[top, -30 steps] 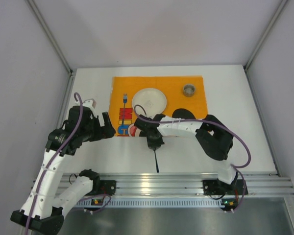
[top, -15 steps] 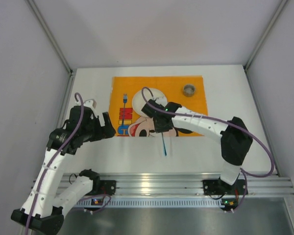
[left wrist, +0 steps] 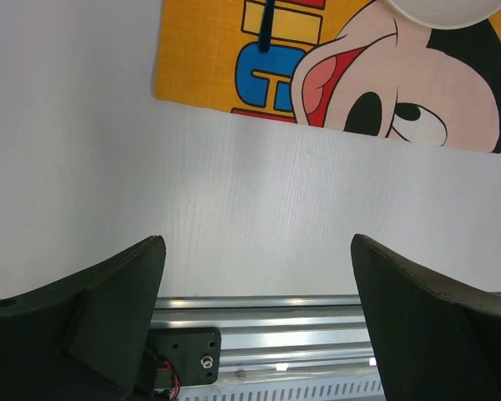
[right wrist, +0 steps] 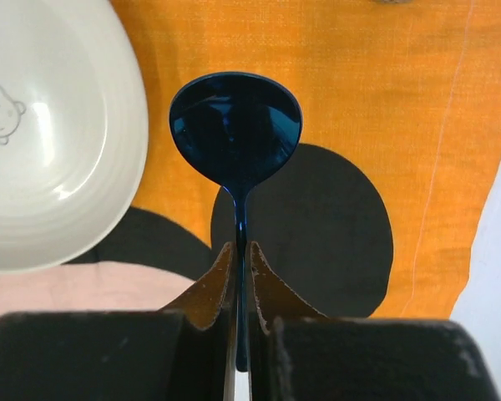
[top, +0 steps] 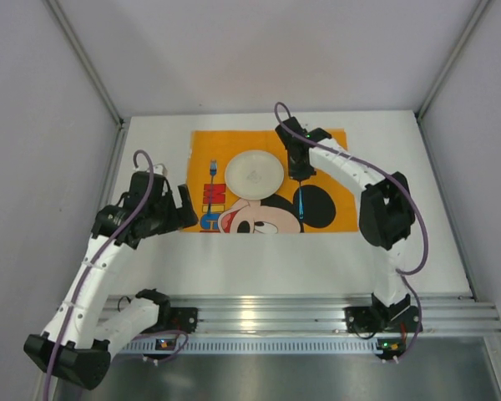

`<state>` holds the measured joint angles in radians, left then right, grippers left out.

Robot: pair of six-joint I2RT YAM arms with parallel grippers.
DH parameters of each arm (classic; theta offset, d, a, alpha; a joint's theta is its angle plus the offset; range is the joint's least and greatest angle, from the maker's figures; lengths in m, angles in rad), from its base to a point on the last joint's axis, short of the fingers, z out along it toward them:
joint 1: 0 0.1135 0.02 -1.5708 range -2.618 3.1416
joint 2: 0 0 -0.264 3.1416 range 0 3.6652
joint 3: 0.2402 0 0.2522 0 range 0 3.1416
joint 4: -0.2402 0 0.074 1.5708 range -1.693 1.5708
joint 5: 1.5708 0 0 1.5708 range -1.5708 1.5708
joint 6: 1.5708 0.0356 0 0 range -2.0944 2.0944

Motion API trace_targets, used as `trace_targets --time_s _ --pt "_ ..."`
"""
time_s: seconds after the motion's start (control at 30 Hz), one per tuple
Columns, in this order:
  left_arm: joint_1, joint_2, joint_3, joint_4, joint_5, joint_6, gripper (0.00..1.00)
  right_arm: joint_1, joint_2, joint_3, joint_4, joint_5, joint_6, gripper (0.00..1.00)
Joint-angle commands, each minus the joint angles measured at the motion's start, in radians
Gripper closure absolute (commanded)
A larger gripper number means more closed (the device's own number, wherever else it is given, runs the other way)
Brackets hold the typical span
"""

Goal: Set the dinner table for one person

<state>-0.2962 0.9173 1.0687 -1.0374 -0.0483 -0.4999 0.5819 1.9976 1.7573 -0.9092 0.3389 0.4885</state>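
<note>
Orange placemat (top: pixel 204 146) sits in the upper middle of the top view, lying on the white dinner table (top: pixel 317 251), whose ribbed rail (top: pixel 275 313) runs along the bottom edge. I've got the right gripper (top: pixel 301 171) over the mat's right half, just right of the white plate (top: pixel 254 174). On the right wrist feed its fingers (right wrist: pixel 207 288) are pinched tight on the thin handle of a blue spoon (right wrist: pixel 235 134); the bowl of the spoon sticks out ahead of them, over the mat beside the plate's rim (right wrist: pixel 108 209) and above Mickey's black ear. From above, the spoon (top: pixel 301 205) shows as a thin blue line across that ear. A blue fork (top: pixel 212 180) lies on the mat left of the plate. My left gripper (top: pixel 184 209) hovers at the mat's lower left corner. On its wrist feed the jaws stand wide apart with nothing between them, bare tabletop (left wrist: pixel 234 209) and rail (left wrist: pixel 275 334) underneath, the mat's edge (left wrist: pixel 200 58) at the top.
</note>
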Motion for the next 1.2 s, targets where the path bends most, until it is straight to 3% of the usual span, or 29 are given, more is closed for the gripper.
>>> trace_targets --time_s 0.0,0.53,0.63,0.67,0.8,0.9,1.17 --pt "-0.003 0.038 0.004 0.057 -0.033 -0.019 0.02 -0.045 0.065 0.082 -0.008 -0.053 -0.053 1.0" --pt "-0.003 0.258 0.091 0.135 -0.056 -0.04 0.02 -0.168 0.294 0.269 0.007 -0.173 -0.116 1.0" --pt "-0.003 0.296 0.112 0.143 -0.059 -0.04 0.02 -0.177 0.302 0.278 0.009 -0.19 -0.116 0.85" --pt "-0.003 0.313 0.125 0.146 -0.061 -0.04 0.02 -0.182 0.303 0.28 0.01 -0.193 -0.116 0.69" --pt "-0.001 0.345 0.158 0.149 -0.07 -0.037 0.02 -0.188 0.285 0.287 0.016 -0.199 -0.123 0.46" --pt "-0.001 0.364 0.186 0.149 -0.084 -0.025 0.02 -0.189 0.244 0.295 0.016 -0.208 -0.133 0.36" --pt "-0.001 0.417 0.269 0.149 -0.111 0.004 0.02 -0.162 -0.06 0.128 0.128 -0.31 -0.126 0.3"
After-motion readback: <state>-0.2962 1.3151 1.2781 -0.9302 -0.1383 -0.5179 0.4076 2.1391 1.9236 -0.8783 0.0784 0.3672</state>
